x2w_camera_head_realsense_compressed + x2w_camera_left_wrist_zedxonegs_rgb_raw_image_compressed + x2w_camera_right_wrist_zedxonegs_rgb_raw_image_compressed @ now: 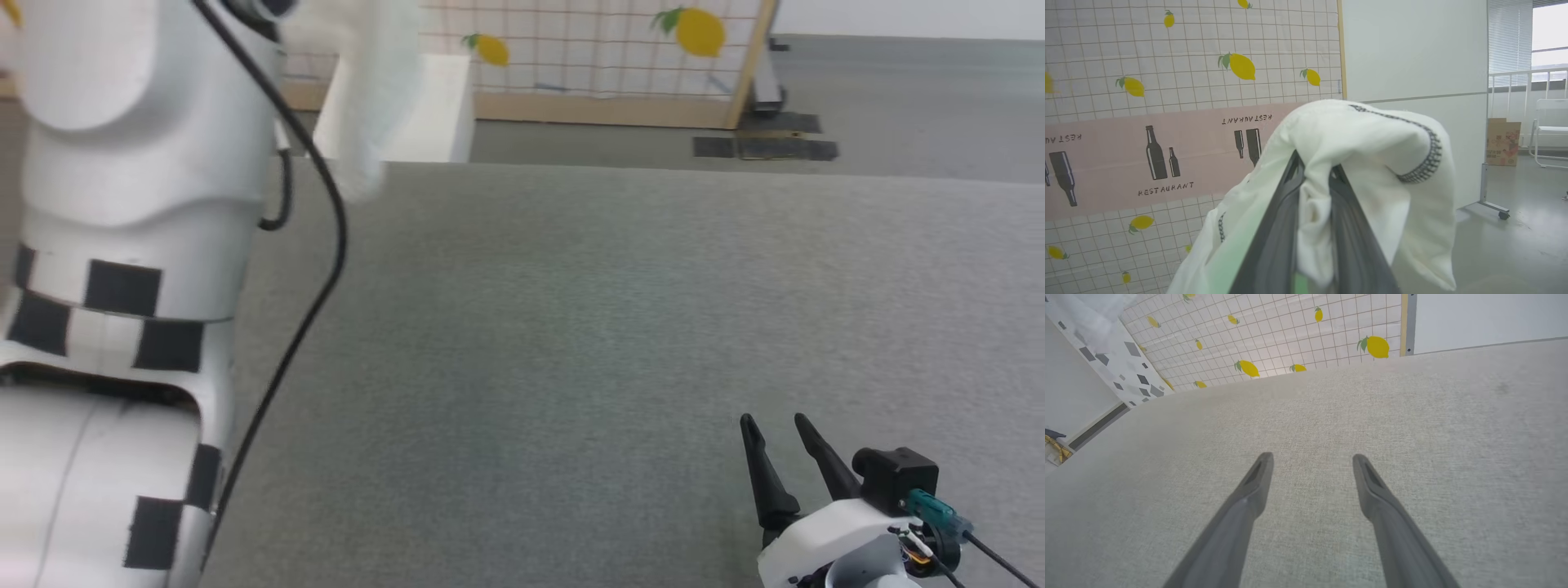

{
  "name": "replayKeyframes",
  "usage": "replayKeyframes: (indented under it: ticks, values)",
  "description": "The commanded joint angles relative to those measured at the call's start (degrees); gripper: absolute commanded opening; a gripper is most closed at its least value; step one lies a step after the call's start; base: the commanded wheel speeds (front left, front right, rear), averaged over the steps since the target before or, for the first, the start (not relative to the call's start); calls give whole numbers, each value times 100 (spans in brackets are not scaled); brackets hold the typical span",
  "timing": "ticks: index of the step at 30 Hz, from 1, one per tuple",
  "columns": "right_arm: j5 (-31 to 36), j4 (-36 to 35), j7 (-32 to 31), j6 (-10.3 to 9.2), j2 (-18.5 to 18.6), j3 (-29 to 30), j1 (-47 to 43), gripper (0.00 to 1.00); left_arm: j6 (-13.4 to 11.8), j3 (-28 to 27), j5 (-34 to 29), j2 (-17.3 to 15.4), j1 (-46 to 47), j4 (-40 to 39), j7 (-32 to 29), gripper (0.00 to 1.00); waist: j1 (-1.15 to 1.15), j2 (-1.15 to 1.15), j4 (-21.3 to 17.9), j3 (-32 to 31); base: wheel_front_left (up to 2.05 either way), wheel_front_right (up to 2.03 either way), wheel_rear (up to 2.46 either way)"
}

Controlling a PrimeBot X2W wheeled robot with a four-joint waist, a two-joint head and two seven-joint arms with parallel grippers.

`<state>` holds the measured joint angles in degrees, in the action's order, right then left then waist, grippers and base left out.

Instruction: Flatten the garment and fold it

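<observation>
The garment (1372, 163) is white soft fabric with dark stitched hems, bunched and draped over my left gripper (1314, 163), whose two dark fingers are shut on a fold of it. In the head view the garment (371, 98) hangs blurred at the top left, high above the grey table (571, 327), beside my raised pale left arm (122, 204). A corner of the garment (1090, 314) shows at the top left of the right wrist view. My right gripper (775, 429) rests low over the table's front right, open with nothing between its fingers; in its own view the right gripper (1310, 457) spreads over bare table.
A rigid white box (433, 106) stands just beyond the table's far edge. Behind it runs a lemon-patterned screen (604, 49) in a wooden frame. My left arm's black cable (318, 245) hangs over the table's left side. A cardboard box (1502, 141) and a white chair (1551, 130) stand further off.
</observation>
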<state>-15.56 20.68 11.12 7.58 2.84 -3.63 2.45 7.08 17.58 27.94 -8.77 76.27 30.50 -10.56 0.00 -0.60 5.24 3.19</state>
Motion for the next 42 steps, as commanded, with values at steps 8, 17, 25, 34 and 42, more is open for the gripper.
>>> replayKeyframes:
  ticks: [8,17,25,34,42]
  values:
    - [163,44,25,-9,4,369,-18,100,39,944,591,296,-965,-5,-119,0,0,58,-803,-188,0,0,0]
    - [186,-21,-60,-9,4,533,-227,100,40,2455,957,275,-2867,198,-603,0,0,58,-719,-175,0,0,0]
    - [118,-31,-84,-9,4,487,-268,100,40,3314,1131,293,-4267,979,-911,0,0,58,-673,-177,0,0,0]
    - [90,17,-67,-9,4,527,-370,100,31,2441,2175,359,-4351,840,-668,100,0,58,-506,-408,0,0,0]
    - [10,-42,-84,-9,4,539,-478,100,-284,1094,2828,-378,-4285,-363,47,100,0,58,-337,-646,0,0,0]
